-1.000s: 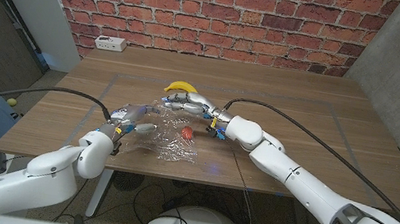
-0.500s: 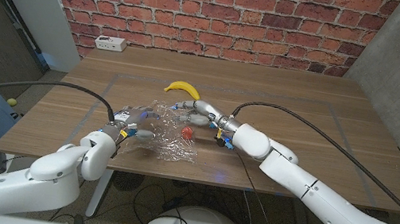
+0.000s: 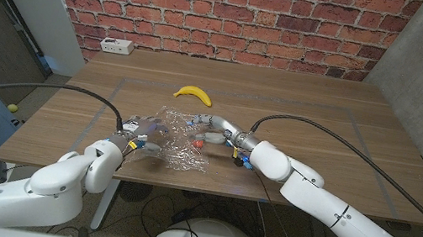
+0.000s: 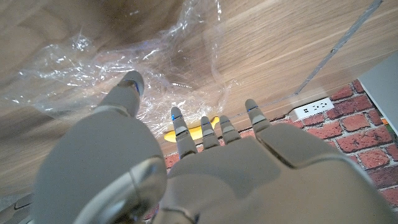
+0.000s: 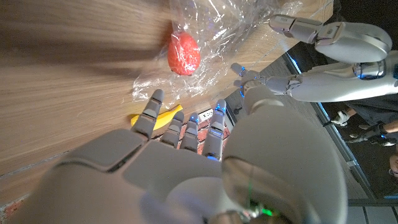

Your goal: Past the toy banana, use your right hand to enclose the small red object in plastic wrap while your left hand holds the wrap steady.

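A crumpled sheet of clear plastic wrap (image 3: 172, 140) lies on the wooden table, nearer to me than the yellow toy banana (image 3: 194, 93). The small red object (image 3: 200, 142) sits at the wrap's right edge, seen through the film in the right wrist view (image 5: 184, 53). My right hand (image 3: 218, 130) hovers just right of it, fingers spread over the wrap's edge and gripping nothing. My left hand (image 3: 137, 134) is at the wrap's left edge with fingers apart. Its thumb tip (image 4: 130, 84) touches the film (image 4: 124, 56). The banana (image 4: 199, 132) lies beyond.
A white power strip (image 3: 116, 45) lies at the table's back left by the brick wall. Faint tape lines mark a rectangle on the tabletop (image 3: 321, 127). Black cables arch over both forearms. The table's front edge runs close behind both hands.
My right hand has pulled back from beside the banana toward me and now sits next to the red object. The left hand and the wrap have barely shifted.
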